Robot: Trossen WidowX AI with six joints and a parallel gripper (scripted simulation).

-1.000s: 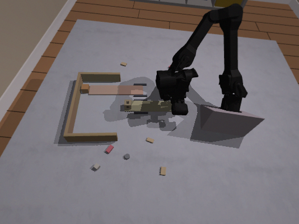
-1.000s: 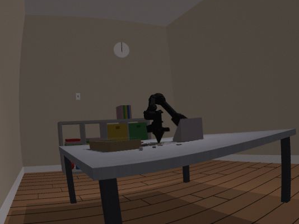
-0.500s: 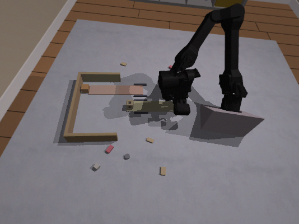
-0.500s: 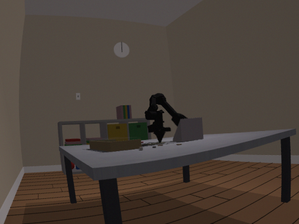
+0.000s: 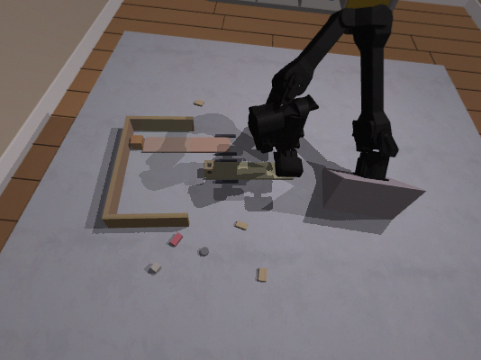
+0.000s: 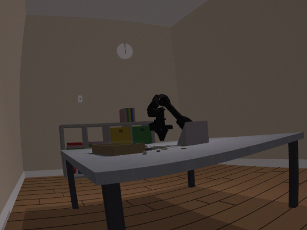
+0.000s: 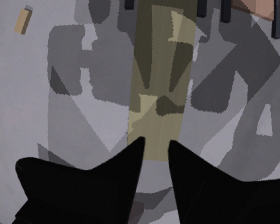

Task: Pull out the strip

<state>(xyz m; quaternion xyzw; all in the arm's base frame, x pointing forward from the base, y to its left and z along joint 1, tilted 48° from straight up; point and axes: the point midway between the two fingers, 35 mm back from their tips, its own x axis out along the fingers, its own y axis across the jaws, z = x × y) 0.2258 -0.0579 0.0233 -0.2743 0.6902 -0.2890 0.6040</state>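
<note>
The flat olive-yellow strip (image 5: 245,169) lies on the grey worktop (image 5: 315,290), drawn out of the open side of the tan U-shaped wooden frame (image 5: 118,173). The small labelled cube (image 5: 209,166) sits on the strip's end nearest that frame. The black end effector (image 7: 156,148) hovers over the strip's far end, fingers slightly apart and holding nothing (a gap shows in the wrist view). The pull looks finished; next, it should travel toward the frame, open wider, and descend squarely around the cube.
</note>
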